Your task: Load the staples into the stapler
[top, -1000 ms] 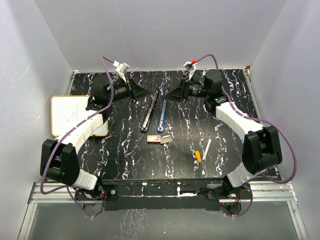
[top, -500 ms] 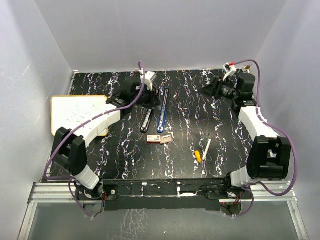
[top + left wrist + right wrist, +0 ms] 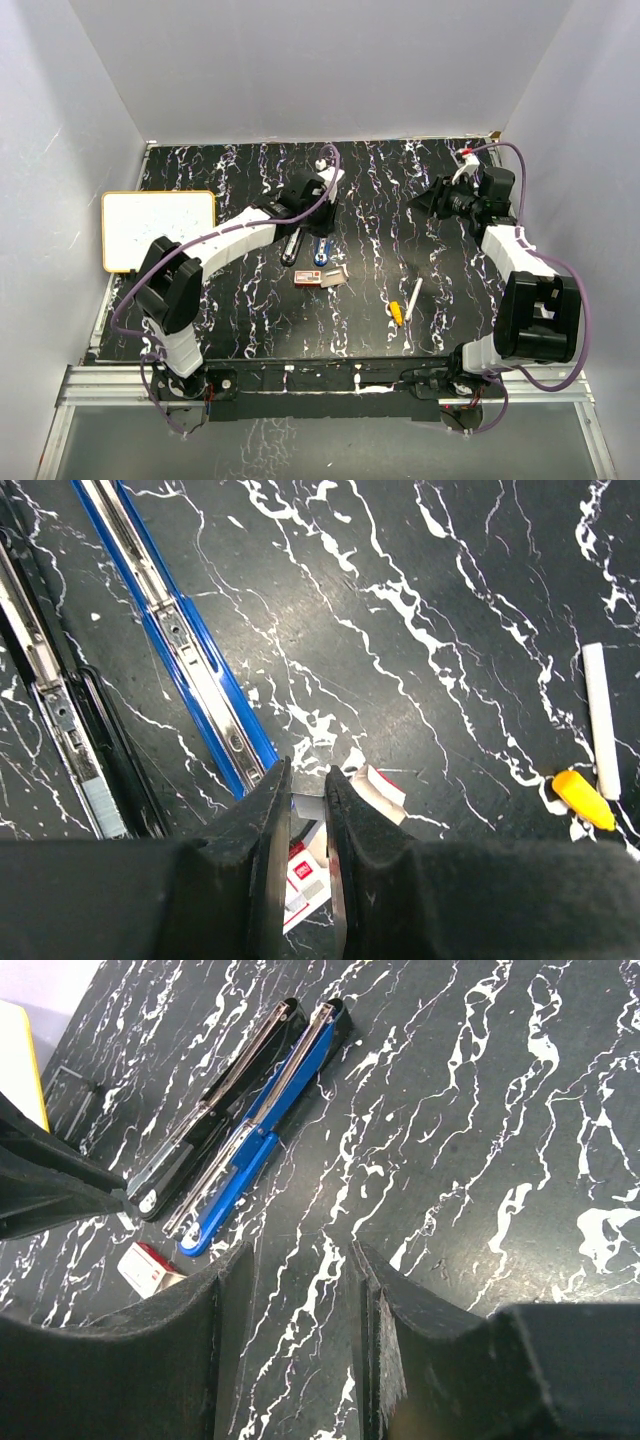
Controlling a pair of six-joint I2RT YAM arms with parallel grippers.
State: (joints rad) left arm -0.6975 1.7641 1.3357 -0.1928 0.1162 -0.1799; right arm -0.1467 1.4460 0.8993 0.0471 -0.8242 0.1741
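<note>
The staples box (image 3: pixel 318 277), red and white with a tan inner tray, lies on the black marbled table just below the open blue stapler (image 3: pixel 322 247) and black stapler (image 3: pixel 290 245). My left gripper (image 3: pixel 322 222) hovers over the staplers' near ends. In the left wrist view its jaws (image 3: pixel 305 780) stand a narrow gap apart and hold a small strip of staples, with the staples box (image 3: pixel 310 885) and its tray (image 3: pixel 385 785) showing under them. My right gripper (image 3: pixel 425 200) is open and empty at the right, pointing at the staplers. Its wrist view (image 3: pixel 300 1260) shows the blue stapler (image 3: pixel 260 1130) and the box (image 3: pixel 150 1265).
A white stick and a separate yellow object lie right of the box, also in the left wrist view (image 3: pixel 600 720). A yellow-edged whiteboard (image 3: pixel 160 230) lies at the table's left edge. White walls surround the table.
My left arm has dropped lower and shifted a little right, to over the staplers' near ends. My right arm has pulled back from the centre to the right side.
</note>
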